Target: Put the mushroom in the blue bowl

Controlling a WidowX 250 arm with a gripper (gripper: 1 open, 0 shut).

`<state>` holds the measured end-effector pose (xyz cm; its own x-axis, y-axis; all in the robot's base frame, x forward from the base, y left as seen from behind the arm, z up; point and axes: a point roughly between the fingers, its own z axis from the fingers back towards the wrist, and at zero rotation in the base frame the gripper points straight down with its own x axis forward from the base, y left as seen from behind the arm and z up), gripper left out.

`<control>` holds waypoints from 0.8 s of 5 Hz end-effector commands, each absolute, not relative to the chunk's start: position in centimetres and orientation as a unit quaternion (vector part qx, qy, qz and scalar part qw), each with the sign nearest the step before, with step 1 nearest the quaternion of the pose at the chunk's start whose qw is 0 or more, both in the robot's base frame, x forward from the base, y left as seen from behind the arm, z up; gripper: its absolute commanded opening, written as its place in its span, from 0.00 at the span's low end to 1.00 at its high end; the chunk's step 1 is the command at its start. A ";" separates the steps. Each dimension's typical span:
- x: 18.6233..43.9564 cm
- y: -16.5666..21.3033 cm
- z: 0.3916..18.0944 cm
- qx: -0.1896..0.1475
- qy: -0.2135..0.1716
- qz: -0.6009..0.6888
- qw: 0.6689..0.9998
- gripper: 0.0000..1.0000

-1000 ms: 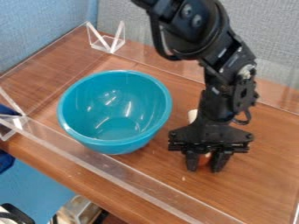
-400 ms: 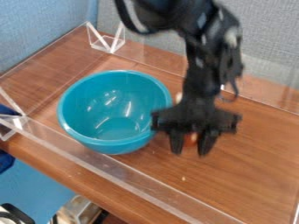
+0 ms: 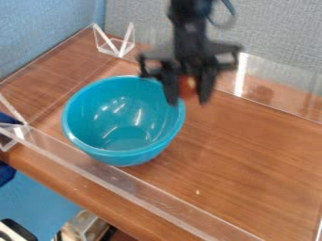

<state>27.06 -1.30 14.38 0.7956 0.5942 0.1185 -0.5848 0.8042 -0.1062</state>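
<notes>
The blue bowl (image 3: 123,118) is large, glossy and turquoise, and it stands on the wooden table at the left-centre with nothing inside. My gripper (image 3: 187,93) hangs blurred in the air above the bowl's right rim, pointing down. Between its dark fingers shows a small reddish-brown thing, the mushroom (image 3: 189,84), and the gripper is shut on it. The mushroom's stem is hidden by the blur and the fingers.
Clear acrylic walls (image 3: 138,193) run along the table's front and back edges. A small clear triangular stand (image 3: 116,42) sits at the back left corner. Bare wooden table top (image 3: 258,141) lies right of the bowl.
The gripper has risen from the table right of the bowl and moved up and left in the picture, carrying the mushroom to above the bowl's right rim. The bowl has stayed put.
</notes>
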 end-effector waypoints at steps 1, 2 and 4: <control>28.0 1.0 16.8 -0.037 -0.101 0.335 0.936 0.00; 28.2 3.4 15.3 -0.019 -0.104 0.367 0.924 0.00; 29.3 2.7 12.9 0.007 -0.108 0.334 0.936 0.00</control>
<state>29.08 2.78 12.05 0.7548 0.6301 0.1824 -0.6342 0.7720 -0.0427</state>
